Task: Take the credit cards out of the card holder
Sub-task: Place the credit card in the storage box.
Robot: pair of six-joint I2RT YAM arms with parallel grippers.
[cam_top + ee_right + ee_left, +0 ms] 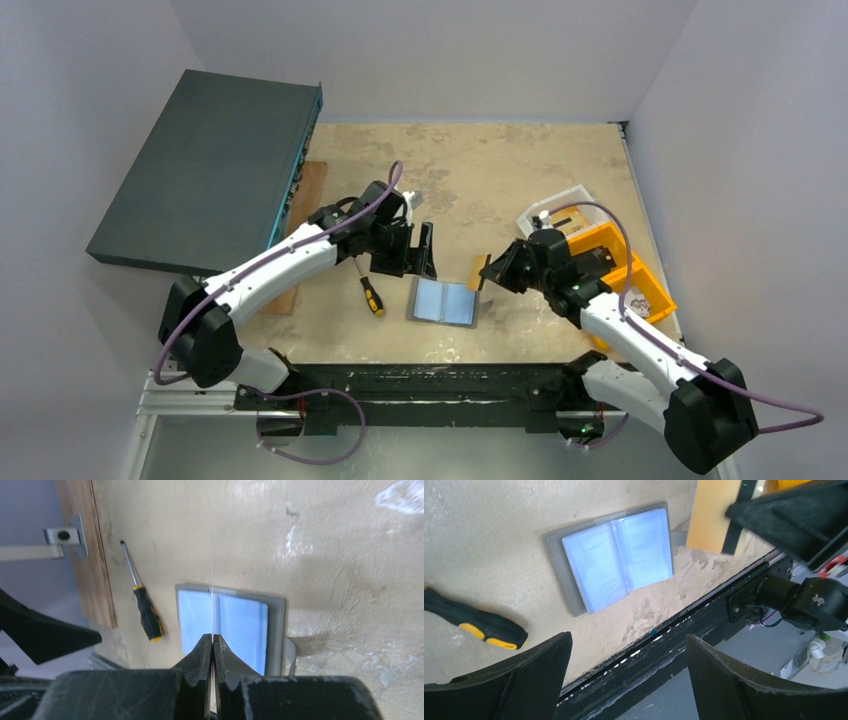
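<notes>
the right gripper [212, 641] is clamped tight on a thin card [212, 597]. its own camera sees the card edge-on, a bare sliver standing out from between the closed fingers. from above, the card is a tan-yellow rectangle held upright off the table [520, 160], just beside the right edge of the card holder [445, 302]. the right arm reaches in from the near right corner, elbow bent, forearm angled toward the middle of the table, wrist in front of the orange bin [632, 282].

the left gripper [423, 255] has its jaws spread wide apart. it hangs just behind the holder's far left corner, fingers [519, 680] pointing down toward the near edge. the left arm stretches in one long diagonal from the near left.

the card holder lies open and flat near the table's front edge, between the two grippers. its pale blue sleeves face up inside a grey border, with the closing tab on the side toward the right gripper. a screwdriver [371, 293] with a black and yellow handle lies just left of the holder, apart from it. a large dark box [210, 170] sits at the far left.
</notes>
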